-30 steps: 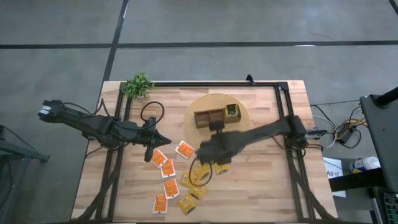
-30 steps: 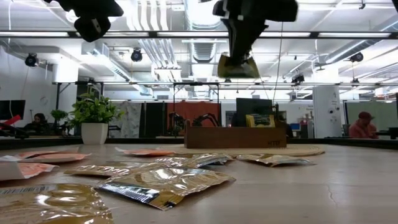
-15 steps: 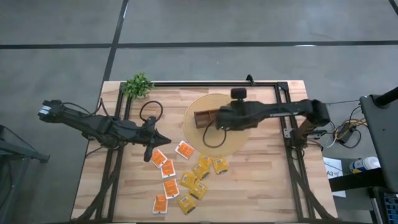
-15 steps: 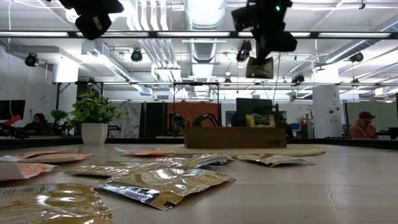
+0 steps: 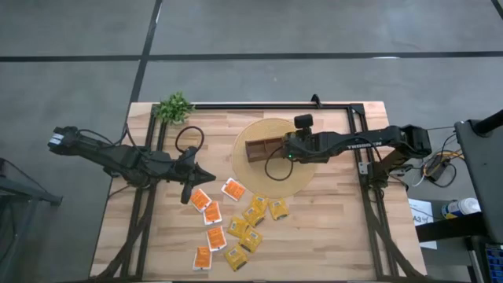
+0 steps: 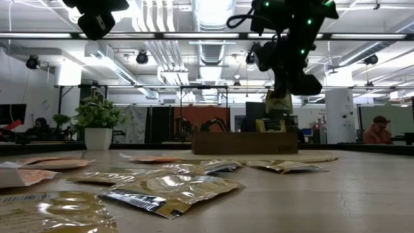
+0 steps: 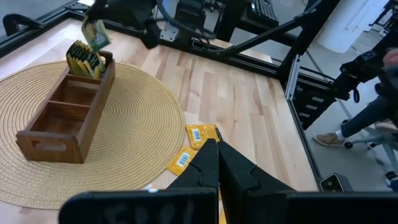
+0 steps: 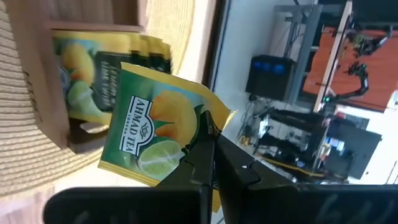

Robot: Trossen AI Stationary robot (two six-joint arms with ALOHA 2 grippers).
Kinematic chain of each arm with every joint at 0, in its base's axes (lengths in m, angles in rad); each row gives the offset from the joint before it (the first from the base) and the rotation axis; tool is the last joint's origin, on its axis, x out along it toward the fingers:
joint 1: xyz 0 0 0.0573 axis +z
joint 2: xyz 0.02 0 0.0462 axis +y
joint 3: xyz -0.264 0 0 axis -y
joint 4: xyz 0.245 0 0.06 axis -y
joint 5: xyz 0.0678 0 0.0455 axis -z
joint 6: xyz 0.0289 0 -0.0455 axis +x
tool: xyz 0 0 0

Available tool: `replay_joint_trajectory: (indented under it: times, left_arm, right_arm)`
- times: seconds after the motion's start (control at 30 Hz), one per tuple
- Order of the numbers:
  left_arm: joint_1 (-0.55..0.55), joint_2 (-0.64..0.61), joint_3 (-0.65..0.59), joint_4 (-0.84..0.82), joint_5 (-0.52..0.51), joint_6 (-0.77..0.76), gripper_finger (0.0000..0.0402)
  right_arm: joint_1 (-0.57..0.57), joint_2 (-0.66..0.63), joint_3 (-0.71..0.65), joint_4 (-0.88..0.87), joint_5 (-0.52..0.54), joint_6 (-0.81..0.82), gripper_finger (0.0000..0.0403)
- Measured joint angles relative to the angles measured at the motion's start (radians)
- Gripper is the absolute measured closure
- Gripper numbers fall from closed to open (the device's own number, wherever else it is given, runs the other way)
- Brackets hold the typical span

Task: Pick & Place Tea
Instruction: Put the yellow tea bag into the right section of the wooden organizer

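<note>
Green tea sachet (image 8: 161, 134) hangs pinched in the right gripper (image 8: 210, 144) above the wooden box's (image 5: 263, 148) apparently end compartment, while the left gripper (image 5: 187, 189), fingers pressed together, hovers near loose sachets (image 5: 233, 228).

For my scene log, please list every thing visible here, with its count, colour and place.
Light wooden table: one, under everything.
Round woven straw mat: one, tan, mid-table.
Brown three-compartment wooden box: one, on mat.
Green tea sachets: several, upright in box's end compartment.
Held green sachet: one, above that compartment.
Orange-and-white sachets: five, flat on table.
Yellow sachets: about six, beside them.
Potted plant: one, green, table corner.
Seated person: one, red top, room behind.
Left gripper: shut, empty, raised near orange sachets.
Right gripper: shut on held green sachet.
</note>
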Motion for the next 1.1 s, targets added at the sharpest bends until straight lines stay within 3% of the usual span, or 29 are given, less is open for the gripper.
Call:
replay_joint_trajectory:
  times: [0.23,0.5,1.1]
  left_arm:
    - [0.000,0.000,0.000,-0.002,-0.007,0.000,0.0402]
    - [0.000,0.000,0.000,-0.003,-0.011,-0.001,0.0402]
    - [0.000,0.000,0.000,-0.001,-0.011,-0.019,0.0402]
  right_arm:
    - [0.000,0.012,-0.041,0.088,0.000,-0.038,0.0395]
    - [0.001,0.012,-0.078,0.214,-0.003,-0.193,0.0395]
    - [0.001,0.011,-0.141,0.279,-0.054,-0.297,0.0395]
